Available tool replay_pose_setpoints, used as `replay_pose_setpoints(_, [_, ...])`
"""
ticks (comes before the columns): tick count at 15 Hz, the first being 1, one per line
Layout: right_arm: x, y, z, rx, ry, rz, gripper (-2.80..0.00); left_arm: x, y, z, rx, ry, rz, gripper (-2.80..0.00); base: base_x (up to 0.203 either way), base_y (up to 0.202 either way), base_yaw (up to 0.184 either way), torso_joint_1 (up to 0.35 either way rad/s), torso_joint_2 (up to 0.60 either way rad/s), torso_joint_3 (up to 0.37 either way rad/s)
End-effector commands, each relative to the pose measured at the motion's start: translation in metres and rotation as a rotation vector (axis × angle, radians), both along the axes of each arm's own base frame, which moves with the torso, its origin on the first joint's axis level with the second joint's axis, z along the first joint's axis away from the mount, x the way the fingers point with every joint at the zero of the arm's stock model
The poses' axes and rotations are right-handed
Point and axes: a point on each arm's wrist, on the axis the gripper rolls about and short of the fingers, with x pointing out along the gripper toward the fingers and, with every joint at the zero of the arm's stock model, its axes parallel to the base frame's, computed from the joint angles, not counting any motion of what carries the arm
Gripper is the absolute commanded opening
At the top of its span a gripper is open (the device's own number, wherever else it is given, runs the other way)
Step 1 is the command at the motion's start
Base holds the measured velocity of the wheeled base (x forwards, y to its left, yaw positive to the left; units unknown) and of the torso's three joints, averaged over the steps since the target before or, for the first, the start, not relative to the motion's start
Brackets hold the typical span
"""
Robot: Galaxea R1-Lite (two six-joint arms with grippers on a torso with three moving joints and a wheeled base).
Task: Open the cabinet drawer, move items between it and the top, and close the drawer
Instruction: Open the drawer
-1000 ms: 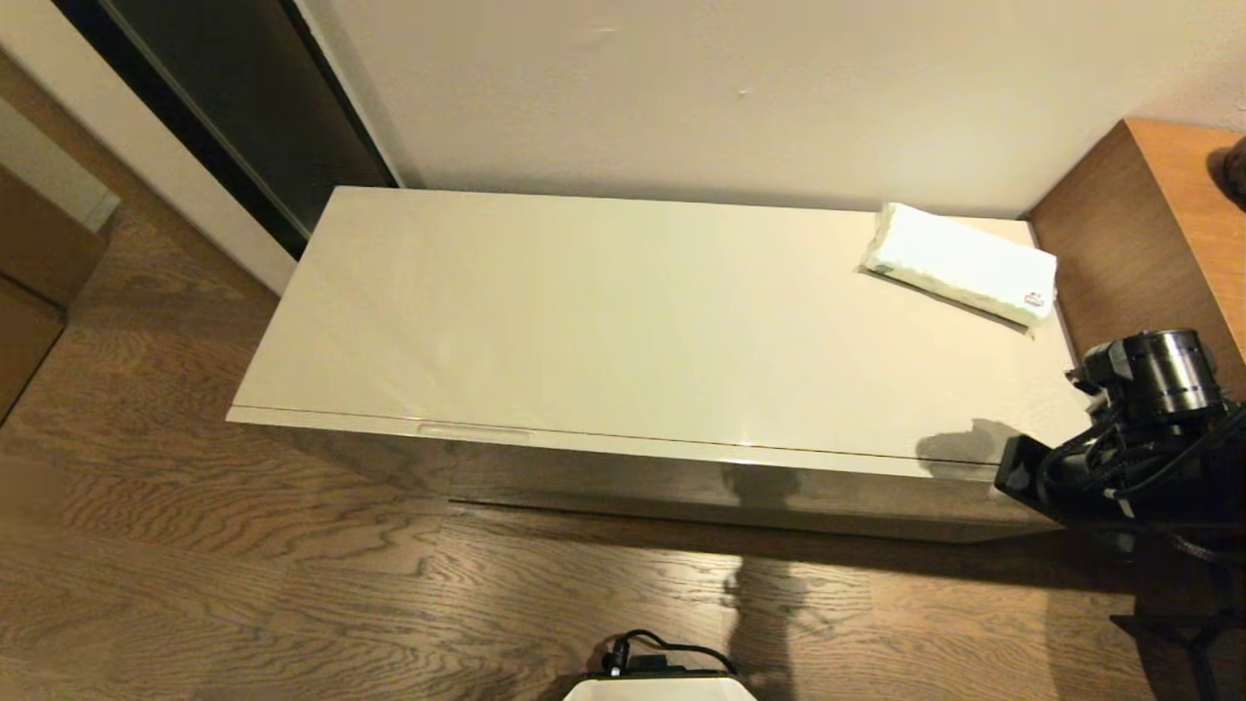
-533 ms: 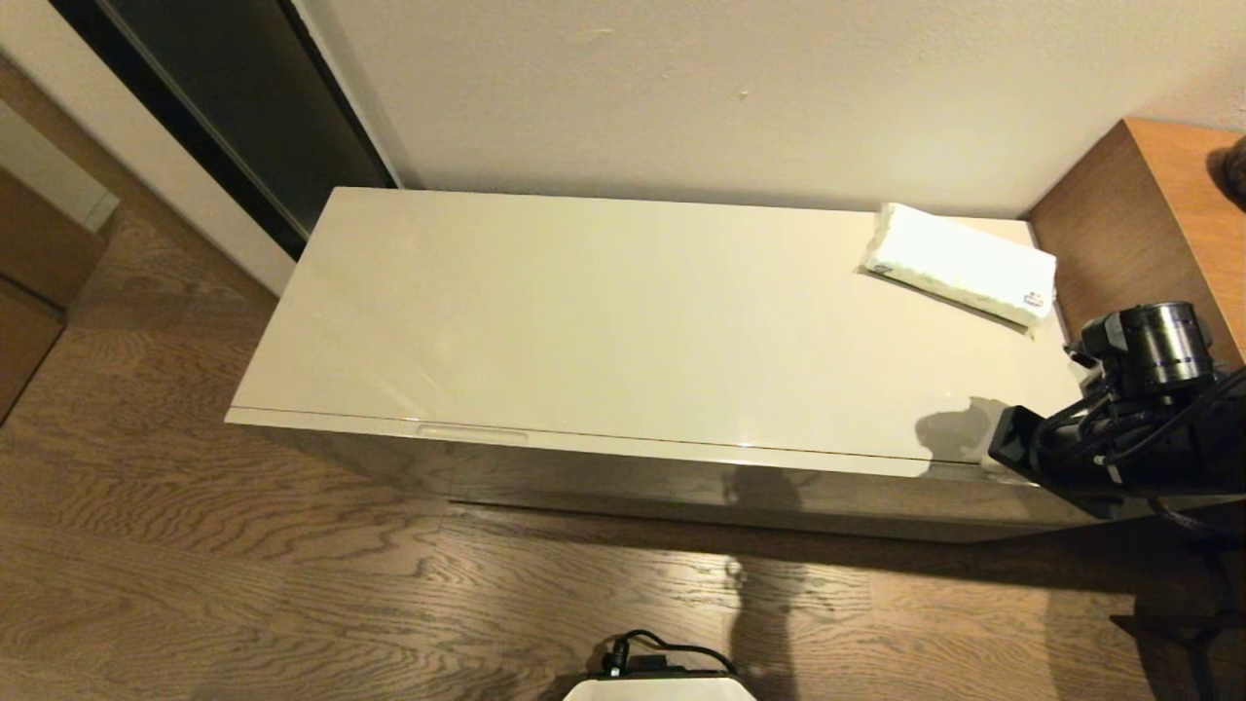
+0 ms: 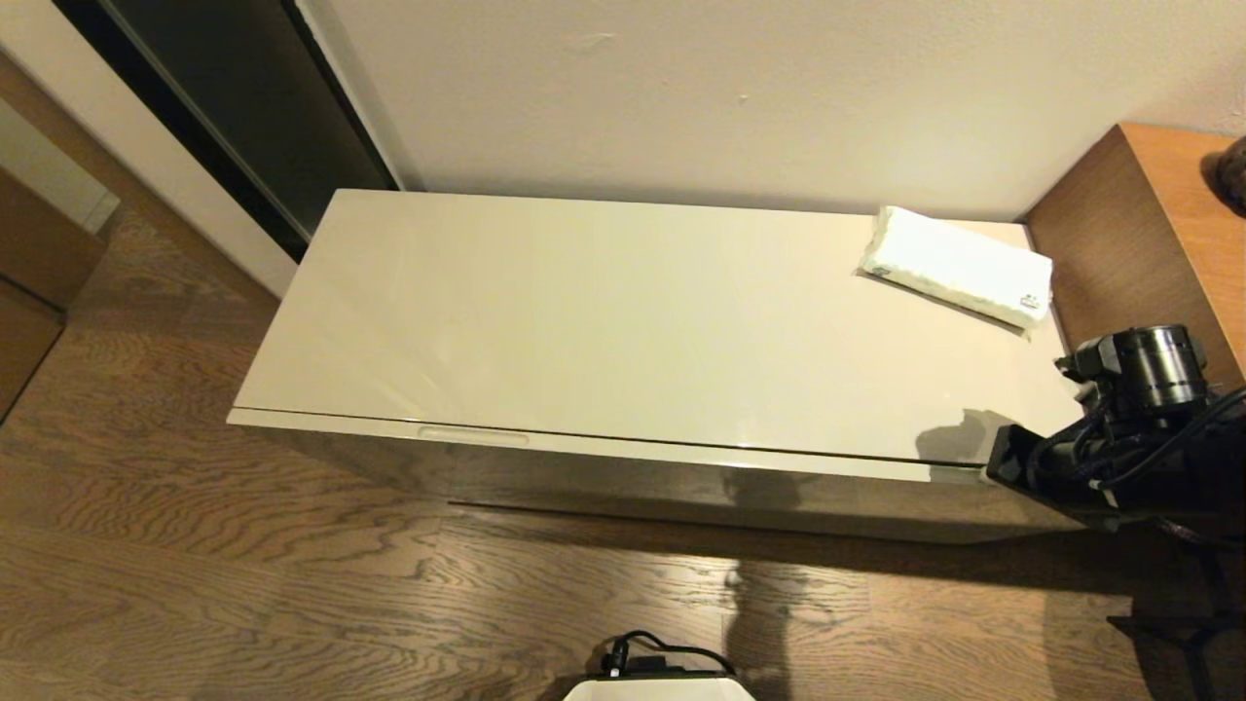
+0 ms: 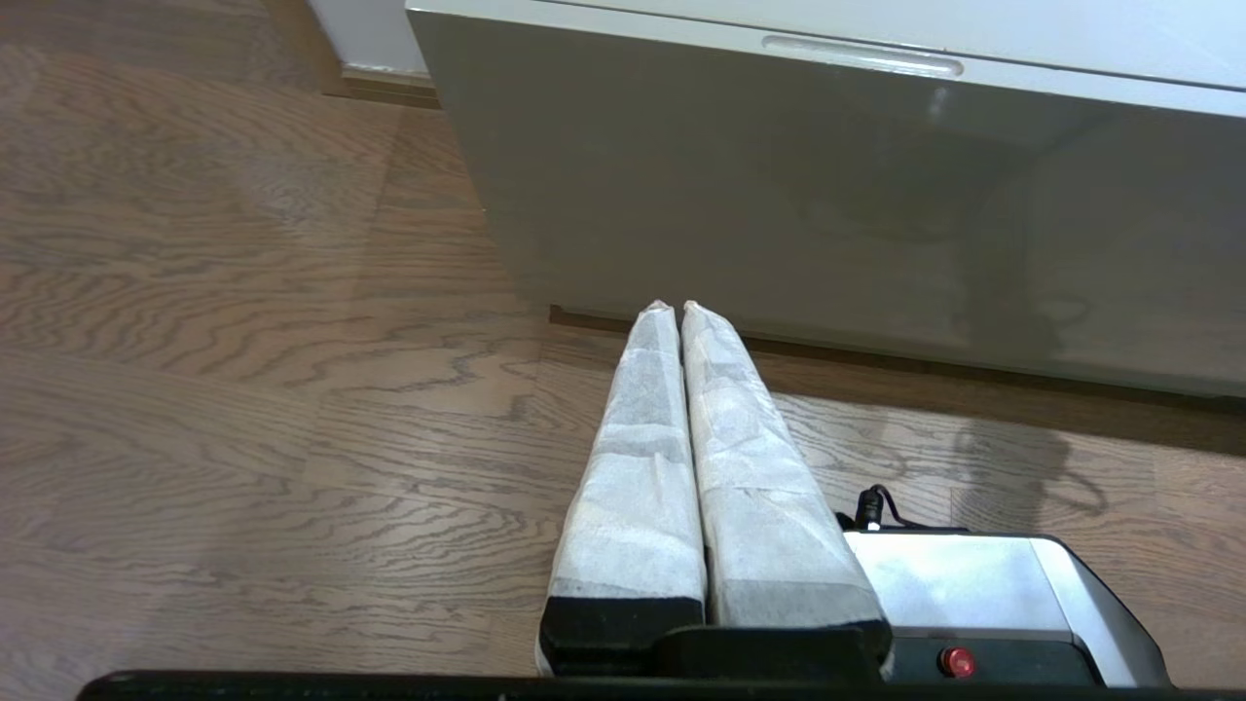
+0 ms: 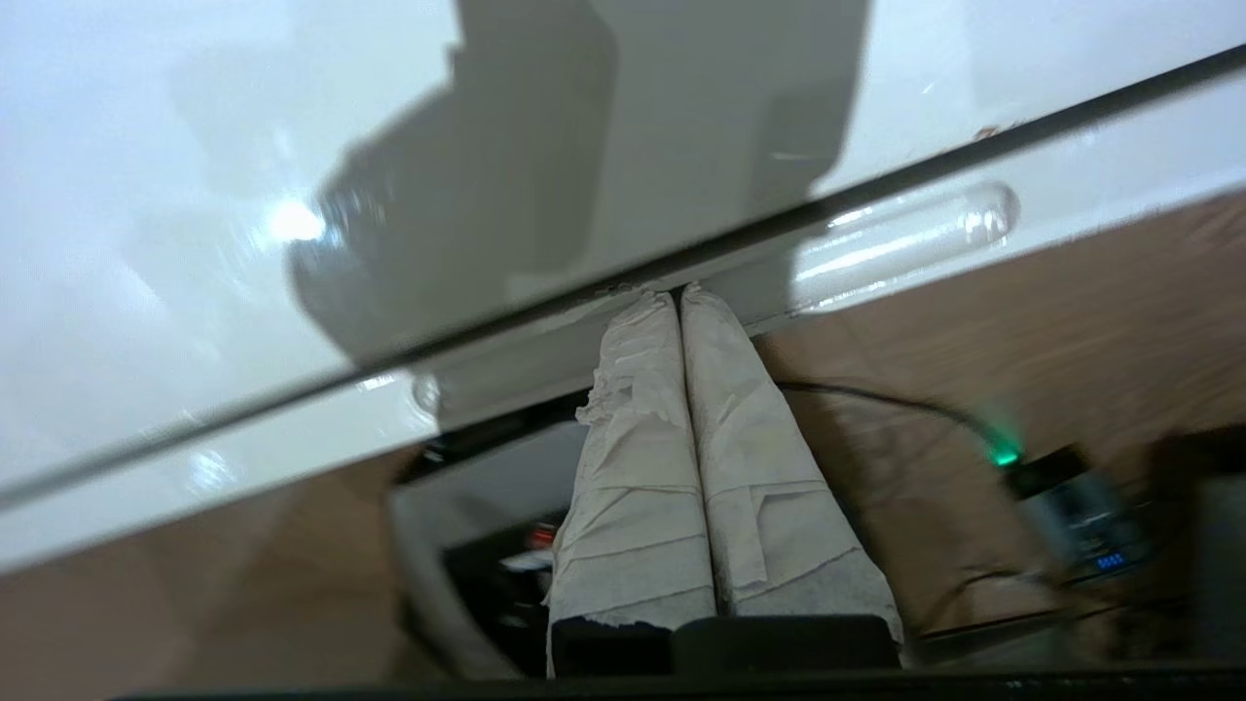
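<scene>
The drawer (image 3: pixel 681 487) is barely open, a thin dark gap between its beige front and the glossy cream top (image 3: pixel 604 312). One slot handle (image 3: pixel 474 434) shows near the left end, another (image 5: pixel 896 239) in the right wrist view. My right gripper (image 5: pixel 678 292) is shut and empty, tips against the drawer front's upper strip just under the seam, in that right handle's slot. In the head view only the right arm (image 3: pixel 1119 438) shows, at the cabinet's right front corner. The white tissue pack (image 3: pixel 959 265) lies on the top at the back right. The slippers are out of view. My left gripper (image 4: pixel 675 308) hangs shut and empty, low before the cabinet front (image 4: pixel 876 214).
A brown wooden cabinet (image 3: pixel 1149 224) stands against the right end, close to my right arm. A dark doorway (image 3: pixel 243 117) lies at the back left. Wooden floor (image 3: pixel 292 584) runs in front, with my base (image 3: pixel 662 686) at the near edge.
My right arm has edged a little left along the cabinet's right front corner, rising and then settling back. The drawer has come out slightly; the tissue pack has not moved.
</scene>
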Motion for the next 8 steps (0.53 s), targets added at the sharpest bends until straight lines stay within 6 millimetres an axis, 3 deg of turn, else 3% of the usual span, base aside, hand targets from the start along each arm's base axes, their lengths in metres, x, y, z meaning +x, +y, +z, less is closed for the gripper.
replay_pose_setpoints(1, [-0.007, 0.000, -0.016, -0.015, 0.086, 0.036, -2.80, 0.000, 0.000, 0.000, 0.000, 0.000, 0.001, -2.80, 0.000, 0.000, 0.000, 0.000, 0.00, 0.000])
replay_pose_setpoints(5, [-0.020, 0.000, -0.023, -0.041, 0.125, 0.081, -2.80, 0.000, 0.000, 0.000, 0.000, 0.000, 0.001, -2.80, 0.000, 0.000, 0.000, 0.000, 0.00, 0.000])
replay_pose_setpoints(8, [-0.045, 0.001, -0.018, -0.046, 0.117, 0.094, -2.80, 0.000, 0.000, 0.000, 0.000, 0.000, 0.001, -2.80, 0.000, 0.000, 0.000, 0.000, 0.00, 0.000])
